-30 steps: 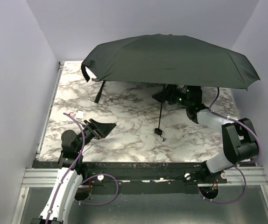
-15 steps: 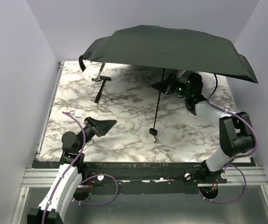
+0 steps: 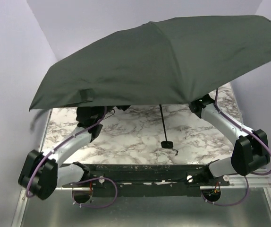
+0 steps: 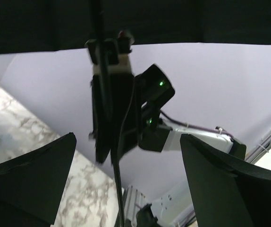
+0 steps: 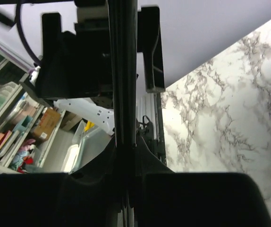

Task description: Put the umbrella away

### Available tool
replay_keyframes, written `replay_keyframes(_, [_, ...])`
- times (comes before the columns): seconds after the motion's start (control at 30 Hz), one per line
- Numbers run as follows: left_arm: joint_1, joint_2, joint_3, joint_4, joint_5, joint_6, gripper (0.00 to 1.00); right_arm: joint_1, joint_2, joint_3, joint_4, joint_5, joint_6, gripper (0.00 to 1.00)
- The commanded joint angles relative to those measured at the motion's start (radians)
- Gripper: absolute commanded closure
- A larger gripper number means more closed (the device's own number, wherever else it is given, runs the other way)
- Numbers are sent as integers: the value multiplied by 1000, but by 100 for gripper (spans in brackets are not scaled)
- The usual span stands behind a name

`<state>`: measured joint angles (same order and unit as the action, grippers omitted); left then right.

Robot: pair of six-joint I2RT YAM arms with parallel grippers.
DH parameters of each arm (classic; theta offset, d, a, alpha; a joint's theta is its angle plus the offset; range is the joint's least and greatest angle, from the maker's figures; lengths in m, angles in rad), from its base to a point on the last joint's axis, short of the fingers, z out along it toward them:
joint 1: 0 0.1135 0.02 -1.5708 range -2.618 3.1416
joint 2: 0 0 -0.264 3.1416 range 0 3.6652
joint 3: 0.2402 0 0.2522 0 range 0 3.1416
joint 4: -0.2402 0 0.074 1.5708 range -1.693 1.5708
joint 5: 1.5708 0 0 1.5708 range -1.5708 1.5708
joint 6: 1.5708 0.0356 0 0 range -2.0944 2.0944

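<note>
The open black umbrella's canopy (image 3: 173, 56) hangs high over the table and hides both grippers in the top view. Its thin shaft (image 3: 162, 122) slants down to the small handle (image 3: 167, 144) with its strap, clear of the marble. In the right wrist view my right gripper (image 5: 126, 158) is shut on the shaft (image 5: 123, 94). In the left wrist view my left gripper (image 4: 126, 142) is open wide, its fingers (image 4: 31, 179) on either side of the shaft (image 4: 117, 189) without touching it, just above the right gripper's grip.
The marble table (image 3: 126, 137) lies below, with a black rail (image 3: 140, 168) along its near edge. Lilac walls (image 3: 8, 71) close in on the left, back and right. Both arms (image 3: 74, 142) arch up from the near corners under the canopy.
The right gripper shut on the shaft and lifted the umbrella up and nearer, so the canopy now fills the top view. The left arm rose from the table to the shaft.
</note>
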<state>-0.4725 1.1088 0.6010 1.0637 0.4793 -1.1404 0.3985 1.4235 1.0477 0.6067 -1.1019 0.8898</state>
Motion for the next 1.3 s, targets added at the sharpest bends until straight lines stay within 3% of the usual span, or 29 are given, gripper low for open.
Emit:
replay_keyframes(0.0, [-81,114,123,128,-154,91,6,2,-14,34,-45,-58,-26,100])
replay_keyframes(0.53, [-130,342,368,2,-203,79,33,30,-51,37,-154,-70,-128,100])
replay_keyframes(0.63, [-130,349,392,-21,-196,88,45,32,-59,37,-184,-71,-156,100])
replay_keyframes(0.73, [-130,357,411,-13,-177,91,65,33,-63,50,-254,-66,-224,100])
replay_keyframes(0.8, [-130,357,421,-15,-162,101,83,34,-67,70,-330,-54,-291,100])
replay_keyframes(0.83, [-130,355,427,-22,-153,107,99,36,-69,79,-374,-46,-330,100])
replay_keyframes(0.97, [-130,313,454,-104,-125,162,100,44,-79,129,-552,-8,-483,99])
replay_keyframes(1.0, [-131,293,460,-152,-126,179,100,45,-83,147,-596,3,-525,96])
replay_keyframes(1.03, [-135,265,462,-196,-132,212,100,45,-84,168,-676,7,-594,87])
replay_keyframes(1.1, [-157,200,465,-319,-180,294,100,44,-90,233,-818,17,-730,59])
replay_keyframes(1.17, [-199,130,465,-430,-270,386,100,46,-92,294,-929,15,-833,37])
replay_keyframes(1.27, [-278,58,467,-561,-446,499,100,46,-82,369,-1008,8,-868,26])
